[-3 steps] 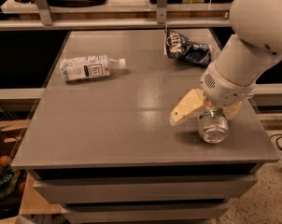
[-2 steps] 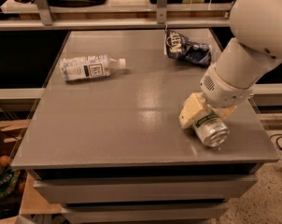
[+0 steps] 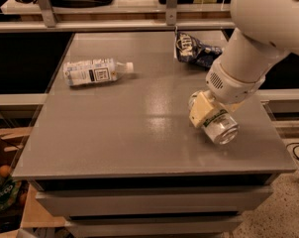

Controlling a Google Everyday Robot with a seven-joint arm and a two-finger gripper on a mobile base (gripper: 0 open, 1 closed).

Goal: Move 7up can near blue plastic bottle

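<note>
**Camera view, edges and room.**
- Ref. all clock directions to the centre of the grey table (image 3: pixel 115 133), with 12 at the far edge.
- The 7up can (image 3: pixel 224 131) sits at approx. 4 o'clock. It is near the right edge and not far from the front edge.
- The can is tilted, with its shiny end facing 5 o'clock toward you.
- You cannot tell whether the can rests on the top or is raised off it.
- The blue plastic bottle (image 3: pixel 92 72) lies on its side at approx. 10 o'clock, close to the left edge. Its white cap points to 3 o'clock.
- Can and bottle are well apart.
- Bare tabletop runs between them, through the centre and down to 7 o'clock.
- A dark blue snack bag (image 3: pixel 195 50) lies at 1 o'clock, near the far edge. It is apart from the can.

**Camera view, arm pose.**
- The white arm (image 3: pixel 256 43) enters from 2 o'clock and slopes down toward 7 o'clock over the right side of the table.
- The gripper (image 3: pixel 213 119) is at the can.
- One cream finger (image 3: pixel 203 111) lies against the can's 9 o'clock side. The opp. finger is hidden behind the can.
- The pincer is narrow and clamped on the can body.
</note>
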